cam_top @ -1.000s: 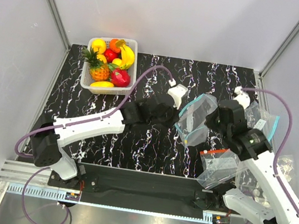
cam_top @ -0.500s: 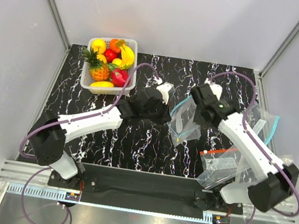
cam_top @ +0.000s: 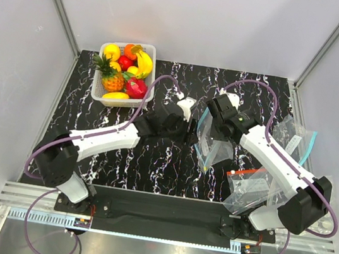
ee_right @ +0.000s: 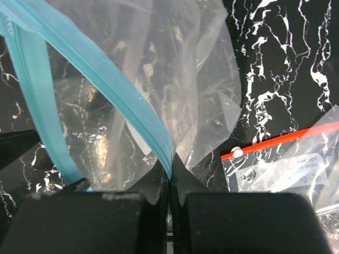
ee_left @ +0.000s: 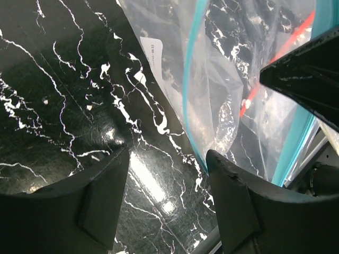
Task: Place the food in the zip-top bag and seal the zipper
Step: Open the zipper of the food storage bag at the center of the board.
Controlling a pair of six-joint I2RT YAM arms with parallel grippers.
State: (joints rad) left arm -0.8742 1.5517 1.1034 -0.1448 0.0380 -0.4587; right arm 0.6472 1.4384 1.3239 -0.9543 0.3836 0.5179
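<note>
right pincer (ee_right: 169,177) clamped tight on the zipper (ee_right: 122,95). the bag (cam_top: 213,143) hangs from it over mid worktop (cam_top: 169,172), a little toward the right edge. its mouth gapes, the teal strip split in two. left pincer (ee_left: 167,182) spread wide with nothing in it, just beside the bag's left side. fruit (cam_top: 112,82) all in the basket (cam_top: 95,95) at the far left corner. red-strip bag (cam_top: 247,184) lies by the near right corner.

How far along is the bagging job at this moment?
Done: nothing bagged; the food lies in the basket. In hand: the right gripper pinches the zipper of the zip-top bag, left gripper open beside it. Left: load fruit, seal.
</note>
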